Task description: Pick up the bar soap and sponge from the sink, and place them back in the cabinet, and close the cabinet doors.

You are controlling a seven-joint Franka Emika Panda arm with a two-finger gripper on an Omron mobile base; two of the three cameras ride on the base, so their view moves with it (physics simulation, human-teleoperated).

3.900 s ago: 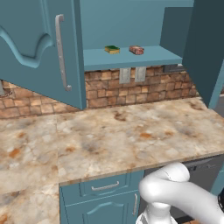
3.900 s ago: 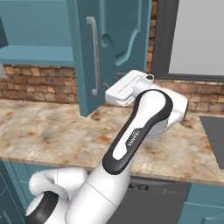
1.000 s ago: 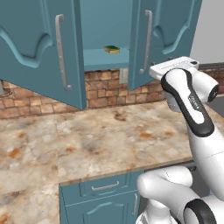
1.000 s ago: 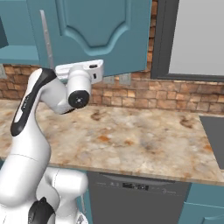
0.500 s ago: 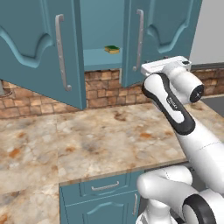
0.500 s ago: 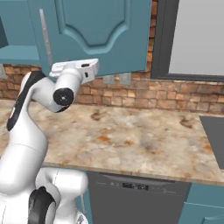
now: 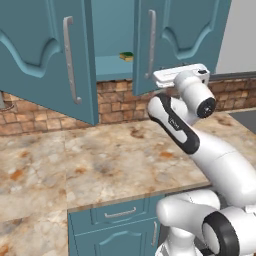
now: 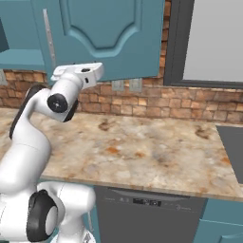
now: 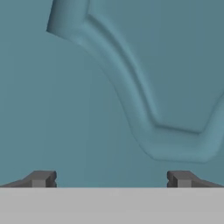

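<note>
Sponge [image 7: 126, 55] half hidden behind the right cabinet door [image 7: 185, 35]

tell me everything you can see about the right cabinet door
The right cabinet door is a tall teal-blue panel, painted-looking, with a raised arched moulding and a long vertical silver bar handle near its inner edge. It stands partly open, leaving a gap through which the sponge shows on the shelf. The open tool faces its front up close; contact cannot be told.

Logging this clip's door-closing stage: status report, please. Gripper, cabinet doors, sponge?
Gripper open, empty, facing the right cabinet door. Both doors ajar, left door wide open. Sponge on the shelf inside. Nothing in the way.
</note>
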